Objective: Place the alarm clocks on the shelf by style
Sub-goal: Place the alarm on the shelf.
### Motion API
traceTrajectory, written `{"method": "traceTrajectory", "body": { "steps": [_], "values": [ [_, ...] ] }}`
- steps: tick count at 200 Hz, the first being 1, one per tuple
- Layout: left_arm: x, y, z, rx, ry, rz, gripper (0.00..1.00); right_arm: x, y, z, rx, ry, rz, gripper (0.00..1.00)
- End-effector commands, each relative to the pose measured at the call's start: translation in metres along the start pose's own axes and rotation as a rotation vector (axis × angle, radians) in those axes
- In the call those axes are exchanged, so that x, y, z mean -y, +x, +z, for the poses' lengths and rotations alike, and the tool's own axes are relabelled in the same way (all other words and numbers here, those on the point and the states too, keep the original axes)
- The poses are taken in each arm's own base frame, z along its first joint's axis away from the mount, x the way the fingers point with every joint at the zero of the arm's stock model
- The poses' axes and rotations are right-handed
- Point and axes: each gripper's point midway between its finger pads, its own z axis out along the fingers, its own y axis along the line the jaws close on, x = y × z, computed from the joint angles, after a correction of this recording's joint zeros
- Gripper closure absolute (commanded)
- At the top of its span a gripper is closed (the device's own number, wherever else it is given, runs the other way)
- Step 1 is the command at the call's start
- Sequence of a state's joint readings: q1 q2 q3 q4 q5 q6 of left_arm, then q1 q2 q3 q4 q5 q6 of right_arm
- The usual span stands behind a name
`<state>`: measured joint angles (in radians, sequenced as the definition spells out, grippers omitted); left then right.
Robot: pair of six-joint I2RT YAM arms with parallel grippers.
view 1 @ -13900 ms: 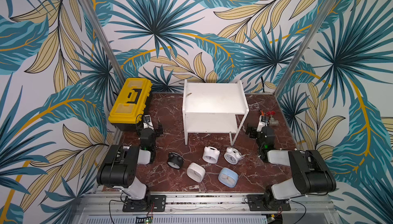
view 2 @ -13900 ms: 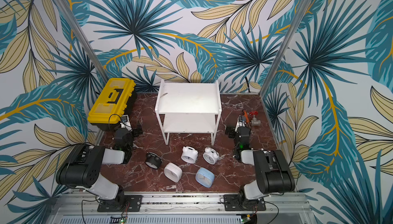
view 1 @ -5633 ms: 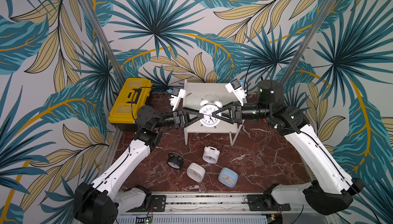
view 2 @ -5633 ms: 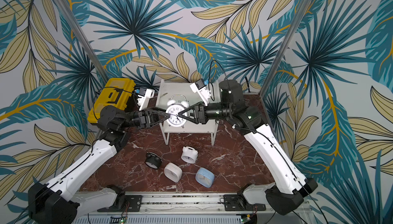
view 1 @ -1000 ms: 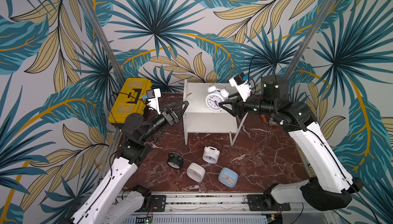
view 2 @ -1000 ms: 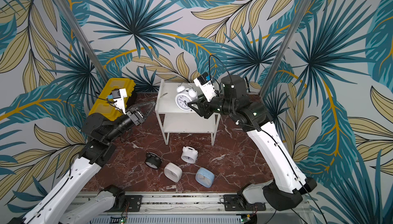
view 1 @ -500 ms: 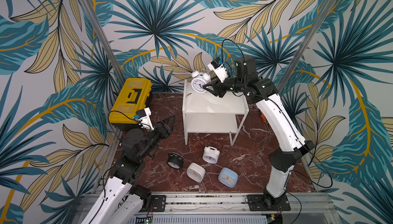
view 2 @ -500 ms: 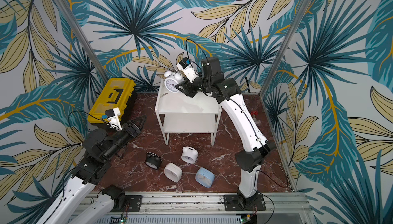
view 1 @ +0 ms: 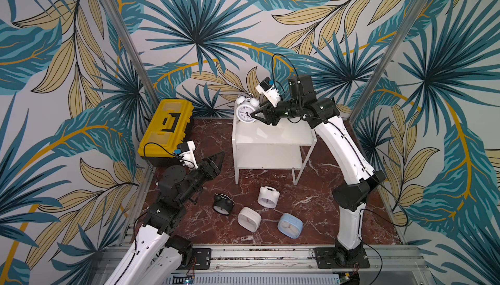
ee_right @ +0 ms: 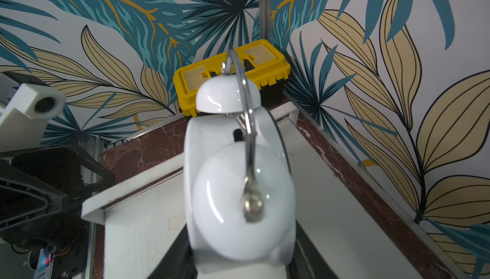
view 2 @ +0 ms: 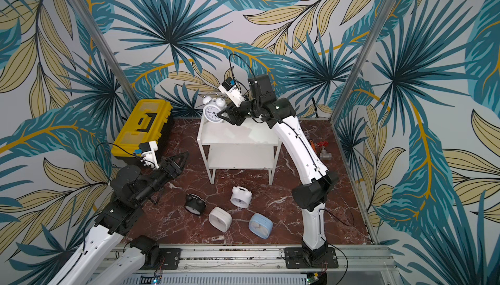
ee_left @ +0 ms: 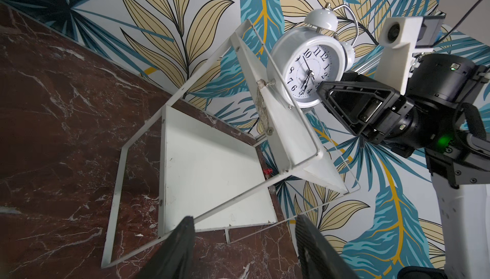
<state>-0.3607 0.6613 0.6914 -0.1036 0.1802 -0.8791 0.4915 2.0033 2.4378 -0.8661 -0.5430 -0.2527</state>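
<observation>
My right gripper (view 1: 253, 113) (view 2: 221, 114) (ee_right: 244, 260) is shut on a white twin-bell alarm clock (view 1: 246, 110) (view 2: 213, 111) (ee_left: 305, 71) (ee_right: 238, 185). It holds the clock upright at the back left corner of the top board of the white shelf (view 1: 284, 132) (view 2: 243, 134) (ee_left: 212, 171). I cannot tell whether its feet touch the board. My left gripper (view 1: 217, 157) (view 2: 181, 159) (ee_left: 245, 238) is open and empty, low at the left and pointing at the shelf. On the floor in front lie a black twin-bell clock (view 1: 223, 203), a white twin-bell clock (view 1: 267, 195), a white rounded-square clock (view 1: 249, 219) and a light blue one (view 1: 290, 225).
A yellow-and-black toolbox (view 1: 167, 126) (ee_right: 230, 79) stands at the back left, just behind my left arm. A small red valve (view 2: 322, 148) lies by the right wall. The shelf's lower board holds nothing. Patterned walls close in three sides.
My right gripper has carried the white twin-bell clock from over the middle of the top board to its back left corner. My left arm has drawn back down to the left, and its jaws have narrowed.
</observation>
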Motion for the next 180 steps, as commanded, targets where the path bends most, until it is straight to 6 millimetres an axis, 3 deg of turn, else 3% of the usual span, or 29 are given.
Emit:
{"method": "traceTrajectory", "body": {
  "steps": [1,17,76,128,180],
  "values": [
    [0.002,0.0,0.001,0.006,0.024,0.018,0.37,-0.003,-0.006,-0.001,0.018,-0.018,-0.033,0.57],
    [0.002,0.0,0.003,0.005,0.028,0.018,0.37,-0.001,-0.006,-0.003,0.014,0.0,-0.035,0.46],
    [-0.001,0.006,0.008,-0.013,0.036,0.007,0.37,0.003,-0.01,-0.01,0.022,0.04,-0.038,0.34],
    [0.008,0.007,0.011,-0.031,0.081,0.023,0.32,0.011,-0.014,-0.029,0.074,0.033,0.02,0.31],
    [0.012,0.009,0.015,-0.049,0.104,0.028,0.31,0.009,-0.011,-0.03,0.067,0.023,0.03,0.3]
  ]
}}
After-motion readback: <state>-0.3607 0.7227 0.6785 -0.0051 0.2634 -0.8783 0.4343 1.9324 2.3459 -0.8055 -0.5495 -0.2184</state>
